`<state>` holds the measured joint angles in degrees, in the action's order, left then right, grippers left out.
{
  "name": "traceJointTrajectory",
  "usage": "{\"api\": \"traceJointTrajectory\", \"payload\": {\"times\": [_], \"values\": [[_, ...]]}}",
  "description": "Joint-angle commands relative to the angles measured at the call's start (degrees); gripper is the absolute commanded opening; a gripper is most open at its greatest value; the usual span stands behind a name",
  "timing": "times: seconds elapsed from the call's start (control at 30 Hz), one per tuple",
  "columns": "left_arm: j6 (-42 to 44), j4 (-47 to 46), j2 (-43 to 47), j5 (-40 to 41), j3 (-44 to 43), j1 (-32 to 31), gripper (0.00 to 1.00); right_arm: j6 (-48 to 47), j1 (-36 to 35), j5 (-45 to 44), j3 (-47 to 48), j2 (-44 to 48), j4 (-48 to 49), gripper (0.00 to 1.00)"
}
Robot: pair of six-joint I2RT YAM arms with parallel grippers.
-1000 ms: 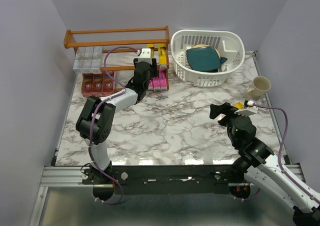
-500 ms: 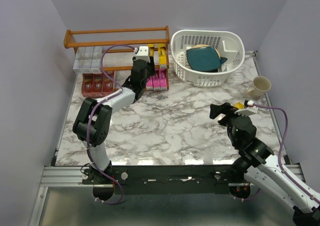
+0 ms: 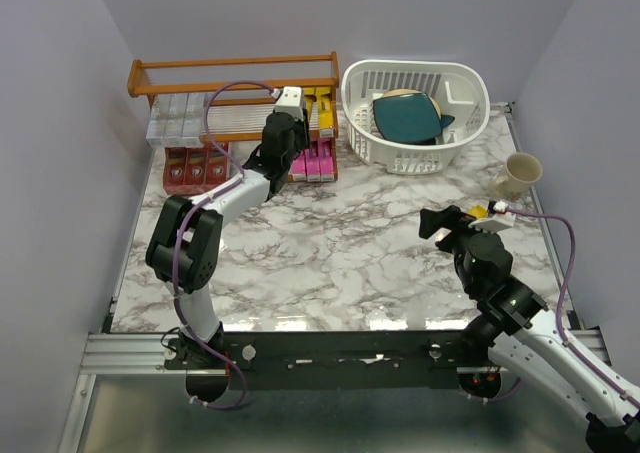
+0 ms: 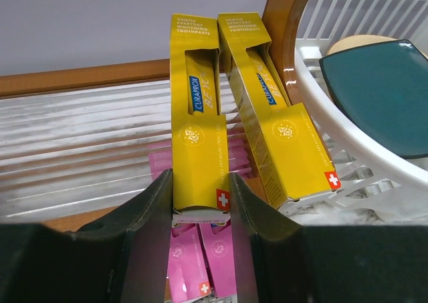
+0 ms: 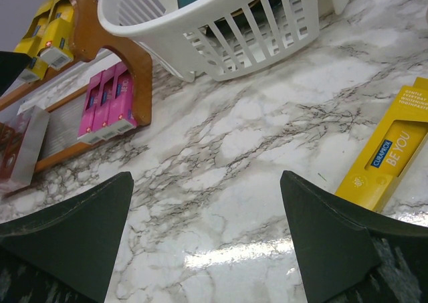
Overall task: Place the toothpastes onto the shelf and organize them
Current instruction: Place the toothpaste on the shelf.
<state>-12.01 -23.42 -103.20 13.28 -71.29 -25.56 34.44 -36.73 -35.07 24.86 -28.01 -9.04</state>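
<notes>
Marble desk [image 3: 330, 243], plain pale walls around. The shelf [image 3: 235, 68] stands at the far left of the desk, white basket [image 3: 460, 83] just beside its right end with a teal plate [image 3: 405, 116] inside. Left tool [image 4: 199, 189] is at the shelf's right end, fingers closed against both sides of a held yellow toothpaste [image 4: 196, 142] that lies on the clear slat tier, just beside a second yellow toothpaste [image 4: 274, 122]. Right tool [image 5: 206, 182] is spread wide over the desk, holding nothing. Mug [image 3: 517, 175] is near the right edge. Silver-grey toothpastes [image 3: 178, 118] are on the upper tier at left, red toothpastes [image 3: 193, 168] and pink toothpastes [image 3: 312, 161] on the lower tier. A loose yellow toothpaste [image 5: 391, 152] lies flat on the desk near the right tool.
</notes>
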Motion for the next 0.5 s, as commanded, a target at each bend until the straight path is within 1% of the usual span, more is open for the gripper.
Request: {"api": "traceJointTrajectory", "payload": {"times": [0.0, 0.17, 0.27, 0.47], "values": [[-2.7, 2.6, 0.0, -3.3, -2.3, 0.2, 0.38, -0.6, 0.2, 0.0, -0.5, 0.0, 1.0, 0.99], [-8.5, 3.6, 0.5, -4.3, -2.6, 0.1, 0.40, -0.6, 0.2, 0.3, -0.5, -0.3, 1.0, 0.99], [-9.1, 3.5, 0.7, -5.5, -2.9, -0.3, 0.43, -0.7, 0.1, 0.3, -0.4, -0.6, 1.0, 0.99], [-9.8, 3.8, 0.9, -8.7, -3.8, -0.7, 0.53, -0.7, 0.2, 0.2, -0.4, -0.6, 1.0, 0.99]]}}
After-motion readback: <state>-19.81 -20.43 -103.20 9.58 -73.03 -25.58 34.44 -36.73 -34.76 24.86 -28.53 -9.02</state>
